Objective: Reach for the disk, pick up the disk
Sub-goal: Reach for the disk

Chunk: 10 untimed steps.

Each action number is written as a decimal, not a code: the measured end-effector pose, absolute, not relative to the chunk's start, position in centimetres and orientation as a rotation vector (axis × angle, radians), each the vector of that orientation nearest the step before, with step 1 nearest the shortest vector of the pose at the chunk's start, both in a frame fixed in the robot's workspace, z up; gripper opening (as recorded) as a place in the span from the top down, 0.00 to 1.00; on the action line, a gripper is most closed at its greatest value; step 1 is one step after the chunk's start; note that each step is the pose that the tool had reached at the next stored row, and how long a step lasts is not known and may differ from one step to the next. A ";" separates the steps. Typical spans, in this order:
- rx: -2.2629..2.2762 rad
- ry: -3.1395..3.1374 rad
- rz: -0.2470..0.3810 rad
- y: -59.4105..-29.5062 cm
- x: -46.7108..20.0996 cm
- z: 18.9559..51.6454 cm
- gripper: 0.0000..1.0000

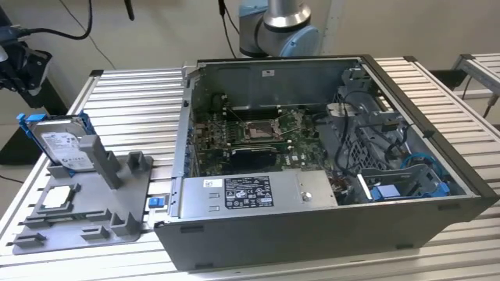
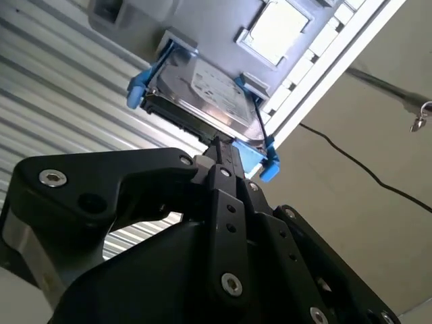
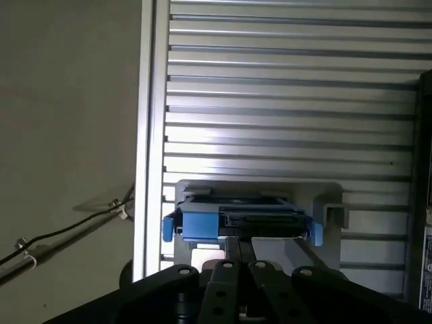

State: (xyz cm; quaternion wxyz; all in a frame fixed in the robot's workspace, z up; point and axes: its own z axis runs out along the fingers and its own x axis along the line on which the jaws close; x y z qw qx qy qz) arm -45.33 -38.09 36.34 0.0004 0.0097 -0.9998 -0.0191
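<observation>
The disk (image 1: 61, 142) is held upright in a grey holder (image 1: 93, 211) on the counter (image 1: 133, 88), at nine o'clock of the open computer case (image 1: 328, 234). In the first wrist view the claw (image 3: 237, 241) is seen with fingers together, near the disk's edge.

I saw the disk (image 1: 64, 142) standing upright on edge in a slot of the grey stand (image 1: 109, 199) at the exterior view's left: silver-grey, white label, blue carrier framing it.
</observation>
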 end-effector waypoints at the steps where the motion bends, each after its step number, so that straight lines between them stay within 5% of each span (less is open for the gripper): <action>1: 0.030 -3.140 -0.060 -38.0 -45.6 36.3 1.00; 10: 0.030 -3.140 -0.060 -37.7 -46.7 36.0 1.00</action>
